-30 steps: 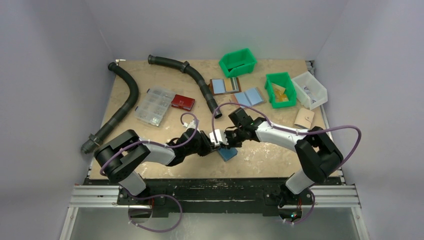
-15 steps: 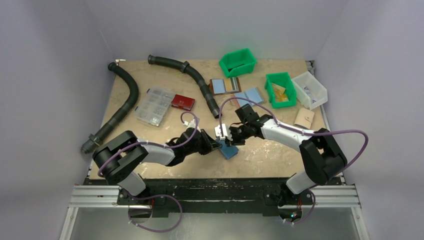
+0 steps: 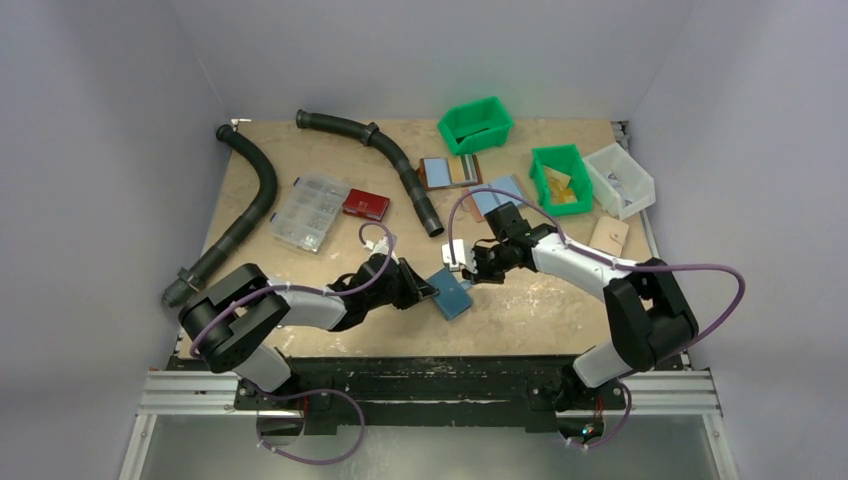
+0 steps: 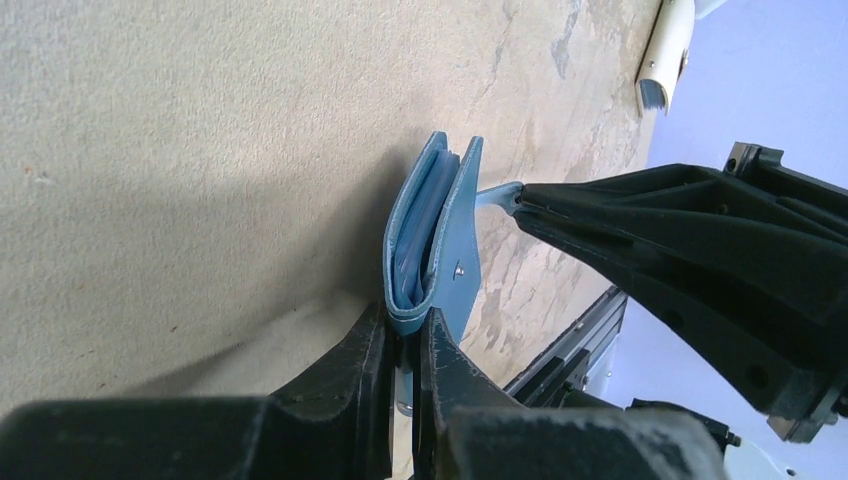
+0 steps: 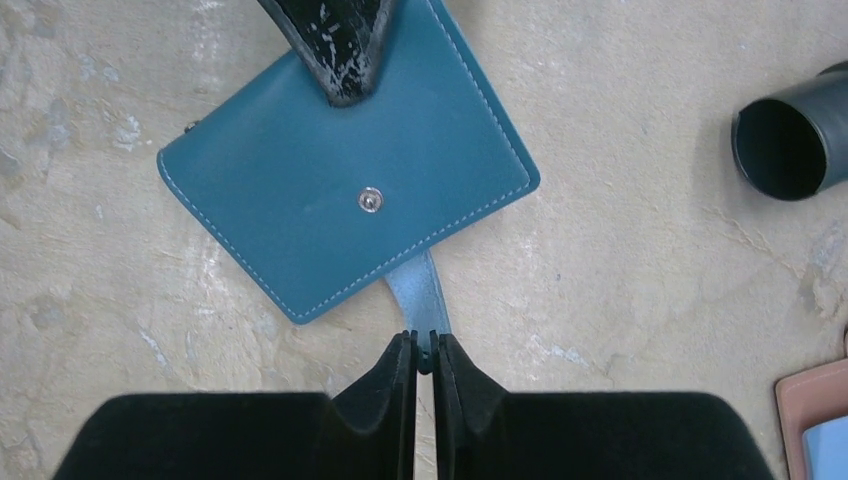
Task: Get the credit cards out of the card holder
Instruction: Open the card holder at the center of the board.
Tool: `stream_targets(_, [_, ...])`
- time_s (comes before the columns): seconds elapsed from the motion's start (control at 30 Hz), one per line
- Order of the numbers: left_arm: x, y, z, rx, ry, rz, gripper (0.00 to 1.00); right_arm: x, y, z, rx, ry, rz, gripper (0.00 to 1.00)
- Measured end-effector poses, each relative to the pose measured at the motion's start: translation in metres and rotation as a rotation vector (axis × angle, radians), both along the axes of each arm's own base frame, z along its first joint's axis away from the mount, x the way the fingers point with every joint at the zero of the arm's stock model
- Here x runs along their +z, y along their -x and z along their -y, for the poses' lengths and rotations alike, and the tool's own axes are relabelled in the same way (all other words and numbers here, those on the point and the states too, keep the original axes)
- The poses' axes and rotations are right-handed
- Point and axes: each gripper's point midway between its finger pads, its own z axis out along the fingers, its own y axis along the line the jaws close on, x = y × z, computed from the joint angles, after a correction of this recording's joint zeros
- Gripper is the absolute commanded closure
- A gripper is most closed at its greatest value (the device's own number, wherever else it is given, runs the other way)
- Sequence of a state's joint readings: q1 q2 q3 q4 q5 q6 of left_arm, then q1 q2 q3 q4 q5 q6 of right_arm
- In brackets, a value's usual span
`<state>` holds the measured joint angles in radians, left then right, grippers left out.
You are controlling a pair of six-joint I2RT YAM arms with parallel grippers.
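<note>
The card holder is a dark-blue folded wallet with white stitching, held just off the table near the front middle. My left gripper is shut on its lower folded edge. My right gripper is shut on the tip of the light-blue snap tab, which is unsnapped and pulled straight out from the cover. A metal snap stud shows on the cover. From the left wrist, the covers stand slightly parted. The credit cards are hidden inside.
A black hose ends close behind, its open mouth near the right gripper. Two brown-backed holders, two green bins, a white bin, a clear box and a red case lie farther back.
My right gripper has drawn back to the right and away from the left one, pulling the tab out straight. More of the holder's cover now shows between the grippers.
</note>
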<state>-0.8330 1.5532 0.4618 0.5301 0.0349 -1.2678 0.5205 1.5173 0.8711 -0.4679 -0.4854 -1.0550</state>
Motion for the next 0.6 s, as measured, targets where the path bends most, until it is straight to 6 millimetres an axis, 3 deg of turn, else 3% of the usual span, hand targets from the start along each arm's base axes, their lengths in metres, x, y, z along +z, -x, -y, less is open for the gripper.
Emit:
stream_targets(0.43, [0.002, -0.008, -0.003, -0.111, -0.099, 0.091, 1.0, -0.005, -0.011, 0.021, -0.09, 0.033, -0.014, 0.87])
stream_targets(0.6, [-0.002, -0.02, 0.003, -0.182, -0.151, 0.111, 1.0, -0.011, -0.012, 0.022, -0.119, 0.038, -0.059, 0.77])
